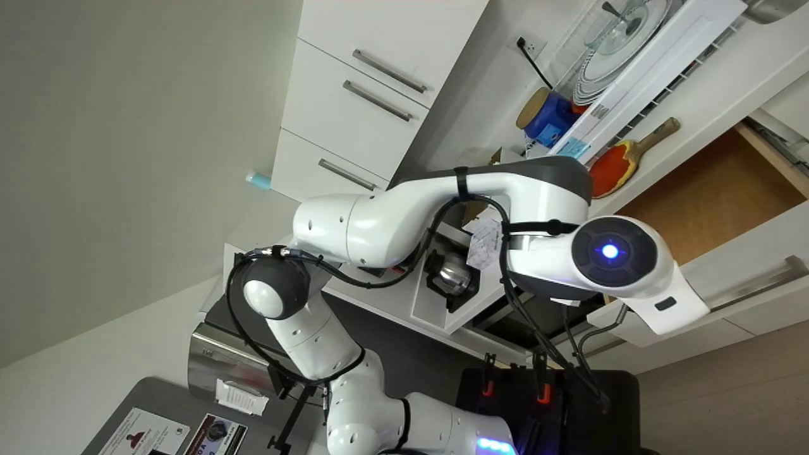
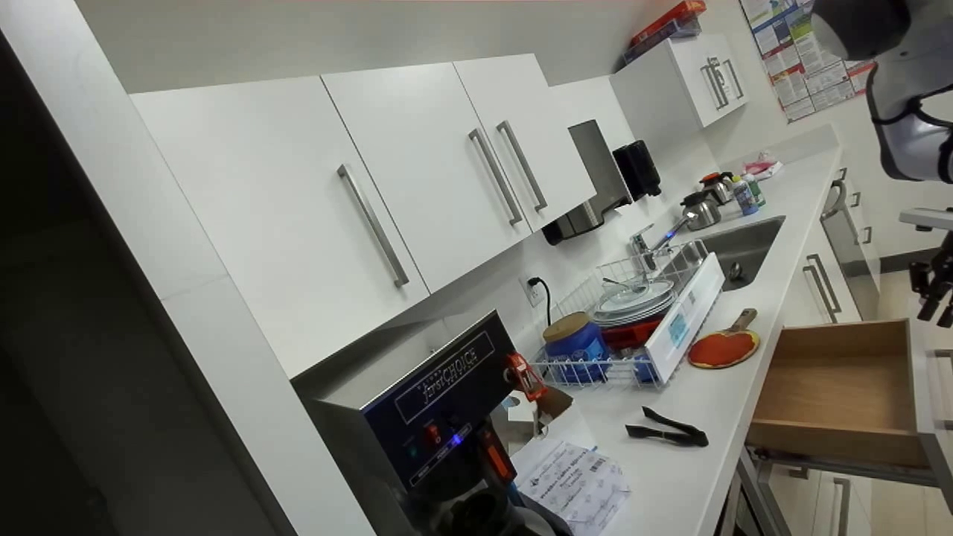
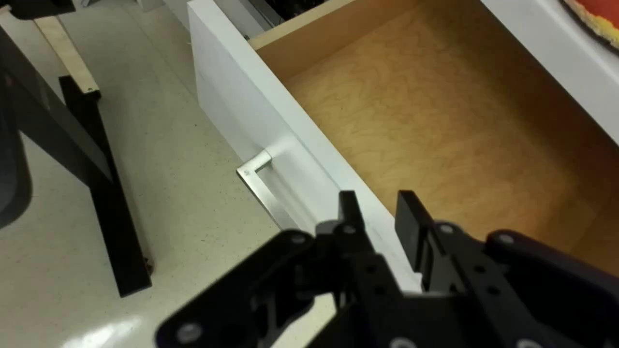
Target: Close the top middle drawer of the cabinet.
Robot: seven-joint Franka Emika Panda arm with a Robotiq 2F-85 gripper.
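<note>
The top middle drawer [image 2: 837, 383] is pulled out of the white cabinet [image 2: 841, 269], and its bare tan wooden box shows. It also shows open in an exterior view [image 1: 714, 189] and in the wrist view [image 3: 300, 174]. Its silver bar handle [image 3: 263, 188] is on the outer face. My gripper [image 3: 377, 198] is partly open with nothing between the fingers. In the wrist view the fingers lie over the top edge of the drawer front. In an exterior view the gripper [image 2: 936, 313] hangs just above that edge; contact cannot be told. The arm's hand hides only part of the drawer in the remaining exterior view.
The counter [image 2: 670, 476] above the drawer holds a red-faced paddle [image 2: 724, 348], black tongs [image 2: 666, 432] and a dish rack [image 2: 685, 320] with plates. A black stand [image 1: 607, 392] is near the arm base. Dark legs [image 3: 104, 208] stand on the floor.
</note>
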